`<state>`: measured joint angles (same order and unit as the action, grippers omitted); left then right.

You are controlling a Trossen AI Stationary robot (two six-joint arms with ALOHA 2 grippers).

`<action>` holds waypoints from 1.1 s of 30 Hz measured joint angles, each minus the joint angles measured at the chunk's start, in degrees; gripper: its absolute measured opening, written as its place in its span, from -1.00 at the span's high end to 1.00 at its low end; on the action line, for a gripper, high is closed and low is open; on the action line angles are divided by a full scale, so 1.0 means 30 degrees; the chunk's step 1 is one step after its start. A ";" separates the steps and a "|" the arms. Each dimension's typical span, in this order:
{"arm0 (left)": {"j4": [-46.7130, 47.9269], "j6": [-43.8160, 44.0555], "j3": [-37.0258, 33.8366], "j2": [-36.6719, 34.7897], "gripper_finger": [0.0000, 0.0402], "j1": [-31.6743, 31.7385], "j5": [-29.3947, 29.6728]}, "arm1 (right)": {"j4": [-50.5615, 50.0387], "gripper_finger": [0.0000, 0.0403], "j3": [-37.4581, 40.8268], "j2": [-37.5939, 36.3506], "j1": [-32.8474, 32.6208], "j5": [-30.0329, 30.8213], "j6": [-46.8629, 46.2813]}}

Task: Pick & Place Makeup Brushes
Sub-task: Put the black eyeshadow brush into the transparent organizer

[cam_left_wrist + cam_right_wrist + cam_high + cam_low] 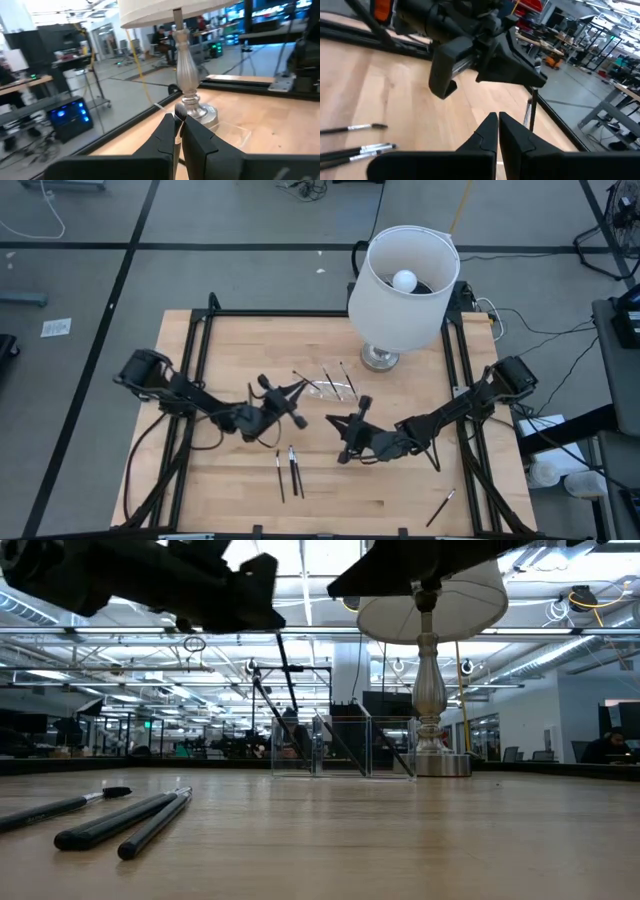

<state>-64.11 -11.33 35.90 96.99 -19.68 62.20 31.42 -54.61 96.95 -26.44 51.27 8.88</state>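
Near the lower middle of the high view, three makeup brushes lie side by side on the wooden table, with one more at the lower right and others in a clear holder beside the lamp. Above them the left gripper is pinched on a thin brush, while the right gripper hangs with its fingers together and nothing between them.

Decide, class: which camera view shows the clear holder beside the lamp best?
The low view: the clear holder stands side-on, walls visible, brushes leaning inside. The high view shows only a faint outline from above; the left wrist view catches one transparent corner; the right wrist view misses it.
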 joint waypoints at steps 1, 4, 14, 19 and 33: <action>0.0056 0.0000 0.0290 0.0320 0.93 0.0001 0.0301 | 0.0005 0.99 0.0088 0.0000 0.0000 0.0002 0.0126; 0.0056 0.0449 0.0989 0.1090 0.93 0.0259 0.0545 | -0.0045 0.99 0.0174 0.0015 -0.0003 0.0014 0.0499; 0.3970 0.5250 0.1414 0.1362 0.93 0.1381 0.0342 | 0.0221 1.00 0.0174 0.0007 -0.0015 -0.0037 0.1593; 0.5939 0.6870 0.1414 0.1362 0.93 0.1878 -0.0402 | 0.0788 1.00 0.0174 0.0007 -0.0015 -0.0095 0.1924; 0.8813 1.0764 0.1319 0.1315 0.93 0.3202 -0.2901 | 0.1323 0.99 0.0174 0.0007 0.0029 -0.0139 0.2218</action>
<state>-37.67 20.96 39.86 100.94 -10.08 53.50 35.39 -54.08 96.97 -26.35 50.85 15.54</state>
